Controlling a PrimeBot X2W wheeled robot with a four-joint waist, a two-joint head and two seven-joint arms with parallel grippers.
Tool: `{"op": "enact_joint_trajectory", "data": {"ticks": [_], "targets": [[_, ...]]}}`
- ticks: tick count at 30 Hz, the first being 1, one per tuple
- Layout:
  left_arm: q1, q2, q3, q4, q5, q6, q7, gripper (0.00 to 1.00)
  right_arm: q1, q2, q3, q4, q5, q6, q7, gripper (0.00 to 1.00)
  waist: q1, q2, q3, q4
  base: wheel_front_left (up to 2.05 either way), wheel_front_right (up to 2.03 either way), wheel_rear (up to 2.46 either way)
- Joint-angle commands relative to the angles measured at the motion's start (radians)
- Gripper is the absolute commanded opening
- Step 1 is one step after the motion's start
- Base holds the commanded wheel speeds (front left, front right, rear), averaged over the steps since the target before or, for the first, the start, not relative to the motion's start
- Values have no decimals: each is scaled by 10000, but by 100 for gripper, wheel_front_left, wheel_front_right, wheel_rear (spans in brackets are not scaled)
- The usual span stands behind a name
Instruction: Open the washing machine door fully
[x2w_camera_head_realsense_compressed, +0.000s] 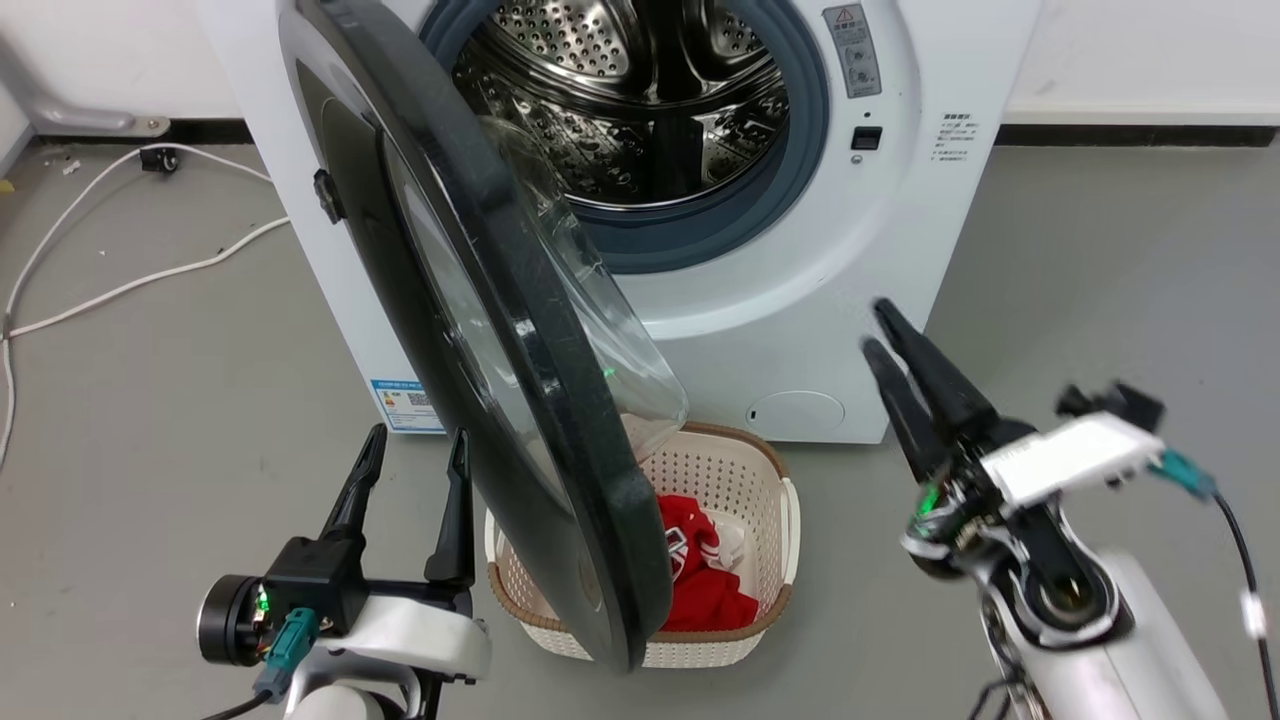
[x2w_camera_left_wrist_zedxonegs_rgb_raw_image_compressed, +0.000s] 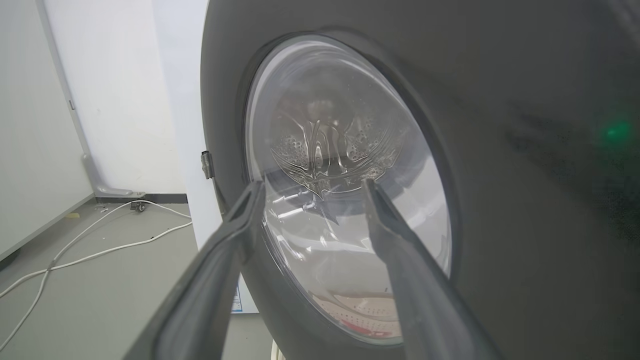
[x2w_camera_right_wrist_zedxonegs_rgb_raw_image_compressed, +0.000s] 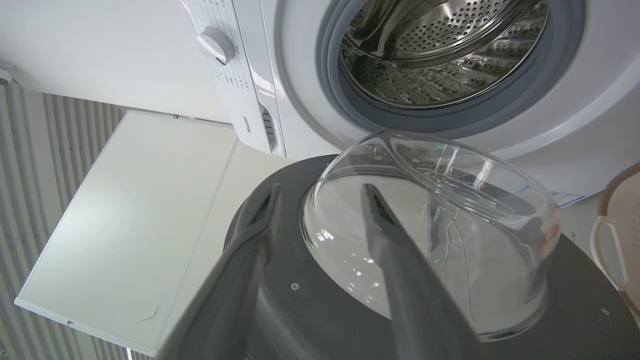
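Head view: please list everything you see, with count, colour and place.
washing machine: one, white, back centre.
washing machine door: one, black with clear glass bowl, partly open.
drum: one, steel, inside the machine's opening.
rubber ring: one, grey, around the drum.
label sticker: one, blue, low on the machine's front.
laundry basket: one, cream with brown rim, floor before the machine.
red garment: at least one, in the basket.
cables: at least two, white, on the floor at left.
left gripper: one, dark, open, beside the door's outer face.
right gripper: one, dark, open, empty, right of the door.
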Motion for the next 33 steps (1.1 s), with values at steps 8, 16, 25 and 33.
{"op": "enact_joint_trajectory", "data": {"ticks": [8, 16, 25, 33], "targets": [[354, -5, 223, 30, 71, 15, -25, 100, 2353, -261, -812, -1227, -1618, 25, -2764, 100, 1, -1, -181, -223, 0, 0, 0], [389, -5, 368, 60, 113, -13, -25, 100, 3408, -413, -1578, -2092, -5205, 25, -4370, 100, 1, -1, -275, -351, 0, 0, 0], [264, -7, 430, -1, 129, 31, -25, 100, 4214, -4, -2603, -4621, -13012, 13, -4429, 100, 1, -1, -245, -318, 0, 0, 0], [112, -7, 470, 52, 218, -94, -25, 100, 4679, 49, -2364, -4671, -15349, 13, -3938, 100, 1, -1, -227, -250, 0, 0, 0]]}}
